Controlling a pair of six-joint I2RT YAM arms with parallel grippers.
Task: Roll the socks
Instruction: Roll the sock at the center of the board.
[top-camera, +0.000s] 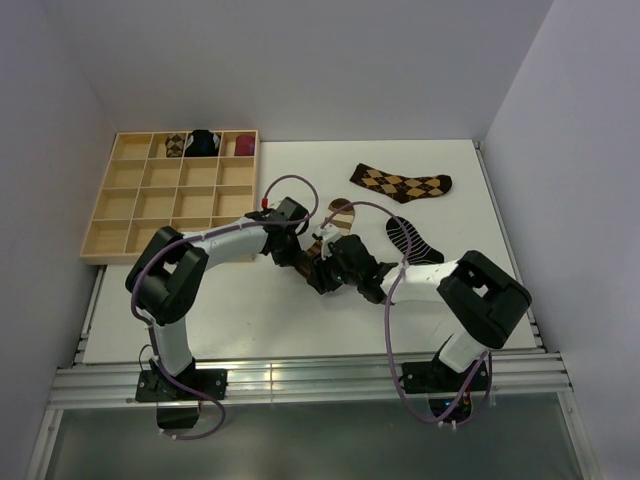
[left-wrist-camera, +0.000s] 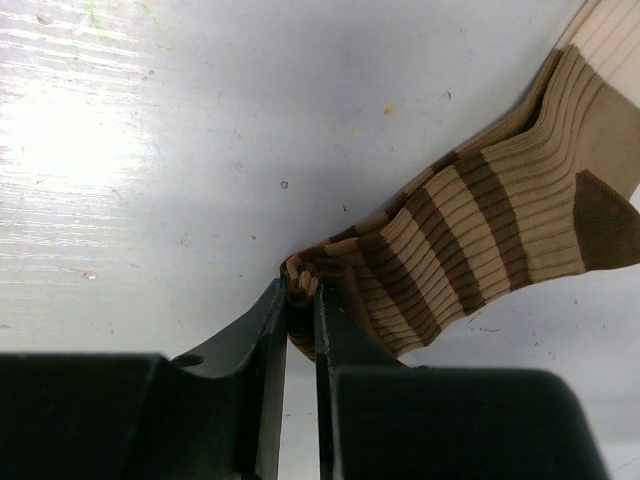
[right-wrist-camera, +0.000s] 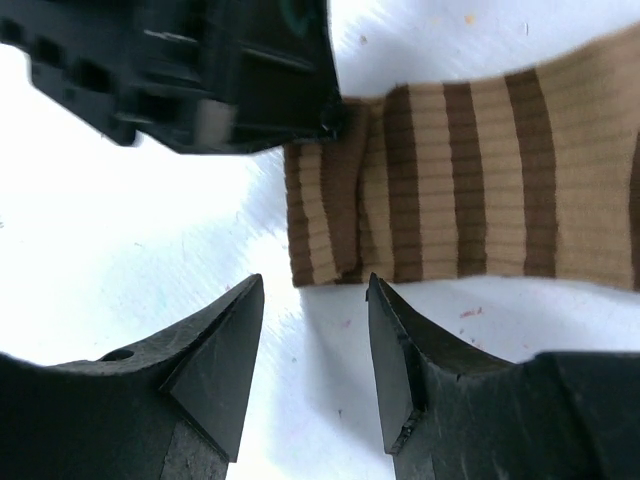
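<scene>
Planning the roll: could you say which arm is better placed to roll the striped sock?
Probably left: the left gripper is shut on the bunched end of the striped sock; the right gripper stands open short of it.

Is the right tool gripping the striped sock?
No, the right tool stands open and empty, just short of the striped sock.

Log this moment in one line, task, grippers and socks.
task: roll socks | left gripper: shut on striped sock end | right gripper: open, empty, near that end | argyle sock, black sock: lying flat
</scene>
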